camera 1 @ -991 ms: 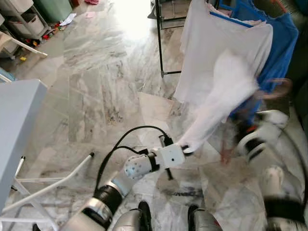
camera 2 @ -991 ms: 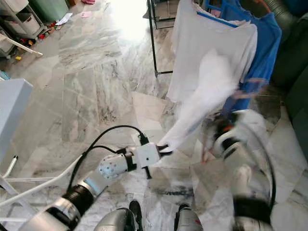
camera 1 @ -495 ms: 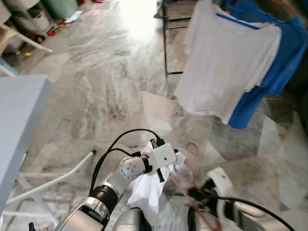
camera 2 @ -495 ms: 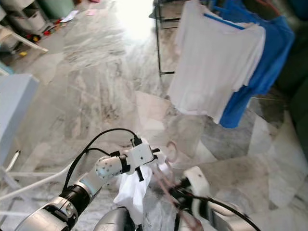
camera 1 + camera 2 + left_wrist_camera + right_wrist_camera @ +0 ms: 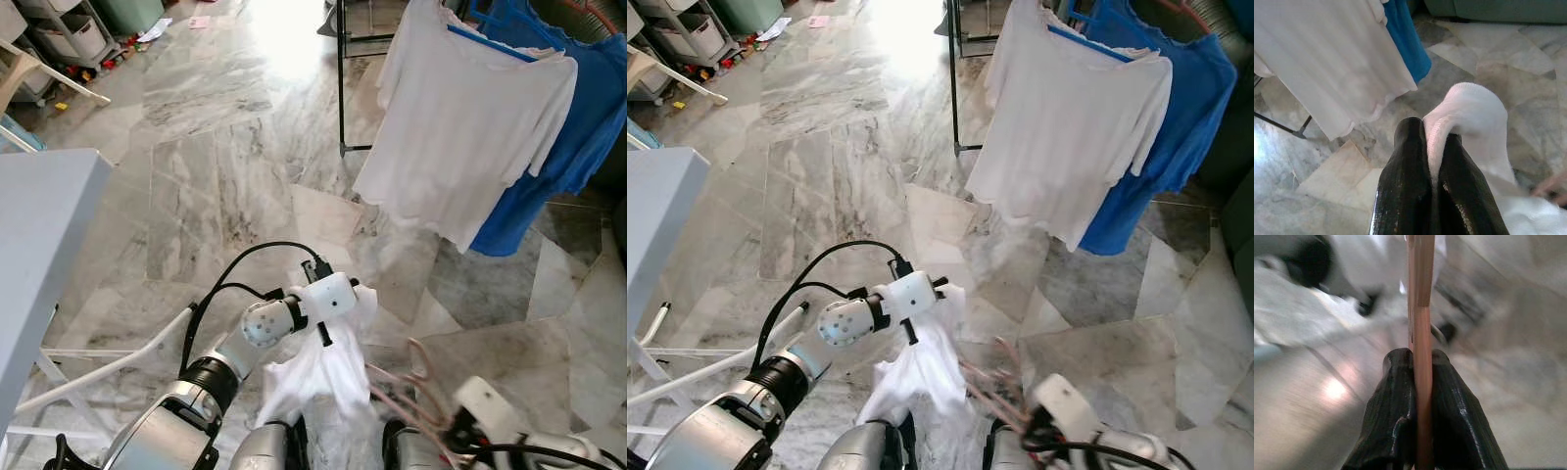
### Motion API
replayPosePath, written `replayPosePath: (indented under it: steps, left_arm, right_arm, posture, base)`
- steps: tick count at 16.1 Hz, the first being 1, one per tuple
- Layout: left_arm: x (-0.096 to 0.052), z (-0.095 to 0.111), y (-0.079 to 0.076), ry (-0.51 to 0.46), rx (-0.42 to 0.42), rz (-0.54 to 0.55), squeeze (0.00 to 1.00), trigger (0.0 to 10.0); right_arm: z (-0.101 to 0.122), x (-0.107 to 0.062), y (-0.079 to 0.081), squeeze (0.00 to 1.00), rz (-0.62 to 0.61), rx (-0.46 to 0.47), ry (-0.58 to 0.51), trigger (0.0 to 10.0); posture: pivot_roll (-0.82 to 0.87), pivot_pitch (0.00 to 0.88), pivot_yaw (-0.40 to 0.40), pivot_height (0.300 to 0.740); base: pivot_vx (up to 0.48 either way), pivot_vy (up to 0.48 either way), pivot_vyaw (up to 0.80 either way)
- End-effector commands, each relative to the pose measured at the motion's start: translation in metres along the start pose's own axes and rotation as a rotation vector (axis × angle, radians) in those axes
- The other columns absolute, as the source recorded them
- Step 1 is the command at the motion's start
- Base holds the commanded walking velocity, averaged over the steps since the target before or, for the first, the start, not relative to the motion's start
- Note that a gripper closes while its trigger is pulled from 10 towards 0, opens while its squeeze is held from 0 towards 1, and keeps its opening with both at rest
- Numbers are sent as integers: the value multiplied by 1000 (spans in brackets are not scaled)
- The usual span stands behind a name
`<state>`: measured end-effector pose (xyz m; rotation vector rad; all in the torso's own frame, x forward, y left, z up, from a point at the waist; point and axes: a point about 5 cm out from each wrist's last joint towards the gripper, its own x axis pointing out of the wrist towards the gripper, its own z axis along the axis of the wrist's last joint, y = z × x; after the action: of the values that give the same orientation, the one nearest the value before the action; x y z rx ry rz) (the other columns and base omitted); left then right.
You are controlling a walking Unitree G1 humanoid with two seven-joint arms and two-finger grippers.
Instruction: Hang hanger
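My left gripper [image 5: 1431, 142] is shut on a fold of a white garment [image 5: 318, 377], which hangs bunched below it, low in front of my body. My right gripper [image 5: 1420, 363] is shut on a thin pink hanger [image 5: 409, 380], held low at the right with its hook pointing up beside the garment. The right forearm [image 5: 485, 403] is blurred. Further off stands a black clothes rack [image 5: 341, 88] carrying a white T-shirt [image 5: 460, 108] and a blue shirt [image 5: 593, 108] on hangers.
A grey table [image 5: 39, 225] fills the left side, with a white tube frame [image 5: 108, 362] under it. Shelves with bins [image 5: 59, 34] stand at the far left. The floor is marble tile [image 5: 216, 147]. A green sofa [image 5: 1498, 10] lies behind the rack.
The right arm came down from beside the rack to low at my right with the hanger. The white garment, earlier stretched upward, now hangs bunched from the left gripper.
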<state>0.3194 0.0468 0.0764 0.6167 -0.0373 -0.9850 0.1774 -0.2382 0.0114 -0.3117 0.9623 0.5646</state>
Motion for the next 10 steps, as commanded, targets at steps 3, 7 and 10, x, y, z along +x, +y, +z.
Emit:
replayPosePath:
  steps: [3, 7, 10]
  left_arm:
    - [-4, -2, 4, -12, -1, 23, 0, 10000]
    - [-6, -5, -1, -17, 2, 5, 0, 10000]
    - [-6, -6, -4, -19, 5, -6, 0, 10000]
  right_arm:
    - [-9, -5, -28, 0, -208, 83, 1, 10000]
    - [17, -22, -71, 0, -512, 252, -216, 10000]
    - [59, -37, -83, 0, -588, 354, -475, 10000]
  posture:
    - [-140, 245, 147, 740]
    - [-142, 247, 150, 740]
    - [-143, 251, 151, 740]
  base:
    - [0, 0, 0]
    - [0, 0, 0]
    - [0, 0, 0]
